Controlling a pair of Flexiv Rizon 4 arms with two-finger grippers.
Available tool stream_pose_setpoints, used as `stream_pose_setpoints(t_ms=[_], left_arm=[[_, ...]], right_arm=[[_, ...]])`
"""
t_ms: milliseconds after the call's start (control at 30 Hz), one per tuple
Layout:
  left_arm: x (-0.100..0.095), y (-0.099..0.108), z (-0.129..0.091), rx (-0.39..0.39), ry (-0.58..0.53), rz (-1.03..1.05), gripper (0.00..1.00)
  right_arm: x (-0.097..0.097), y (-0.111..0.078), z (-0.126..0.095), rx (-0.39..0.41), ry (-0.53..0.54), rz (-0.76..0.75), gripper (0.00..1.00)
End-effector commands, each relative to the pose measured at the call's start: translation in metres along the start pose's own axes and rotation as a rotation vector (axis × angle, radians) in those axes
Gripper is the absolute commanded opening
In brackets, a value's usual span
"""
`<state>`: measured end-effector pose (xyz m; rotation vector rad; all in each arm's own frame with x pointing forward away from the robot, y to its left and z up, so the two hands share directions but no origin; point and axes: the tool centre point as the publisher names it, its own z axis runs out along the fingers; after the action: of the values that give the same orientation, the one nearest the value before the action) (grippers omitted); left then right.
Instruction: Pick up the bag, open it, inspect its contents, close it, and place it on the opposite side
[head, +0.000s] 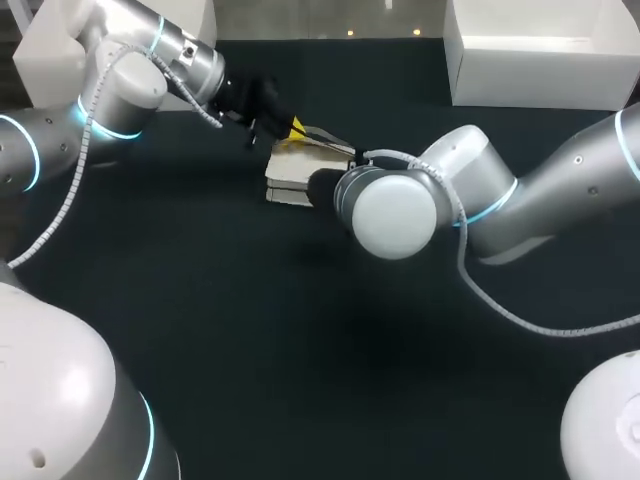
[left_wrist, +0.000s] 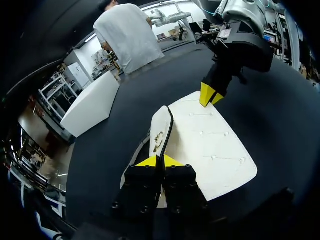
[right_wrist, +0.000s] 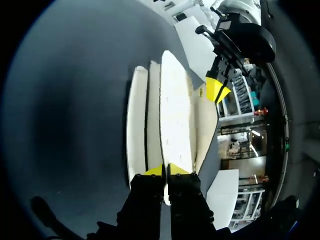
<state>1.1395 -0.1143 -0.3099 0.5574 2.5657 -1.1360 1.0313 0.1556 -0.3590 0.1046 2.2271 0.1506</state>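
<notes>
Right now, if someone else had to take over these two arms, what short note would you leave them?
Left gripper: jaws shut on the bag's raised flap.
Right gripper: jaws shut on the bag's opposite edge.
Bag: apparently resting on the dark table, near its middle, between the two arms.
Done: both grips taken and the flap lifted, so opening seems begun.
Left: look inside, close it, set it on the opposite side.

Dim table (head: 250, 380), overhead lts, glare on rt arm (head: 395, 215), soft shadows
</notes>
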Motion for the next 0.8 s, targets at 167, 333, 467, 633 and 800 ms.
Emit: stream_pose_setpoints(t_ms=[167, 333, 467, 633, 800], left_arm=[[-0.015, 0.006, -0.004, 0.017, 0.065, -0.02, 0.0], [-0.008, 0.004, -0.002, 0.011, 0.056, 0.019, 0.09], [0.001, 0.003, 0.002, -0.012, 0.037, 0.038, 0.87], [0.005, 0.001, 0.01, -0.023, 0.034, 0.038, 0.85], [0.001, 0.005, 0.024, -0.046, 0.043, 0.022, 0.83]], right_arm=[[0.006, -0.005, -0.002, -0.011, -0.09, 0.001, 0.0], [0.006, -0.005, -0.002, -0.011, -0.09, 0.001, 0.0], [0.006, -0.005, -0.002, -0.011, -0.09, 0.001, 0.0], [0.006, -0.005, -0.002, -0.011, -0.09, 0.001, 0.0], [0.006, -0.005, -0.002, -0.011, -0.09, 0.001, 0.0]])
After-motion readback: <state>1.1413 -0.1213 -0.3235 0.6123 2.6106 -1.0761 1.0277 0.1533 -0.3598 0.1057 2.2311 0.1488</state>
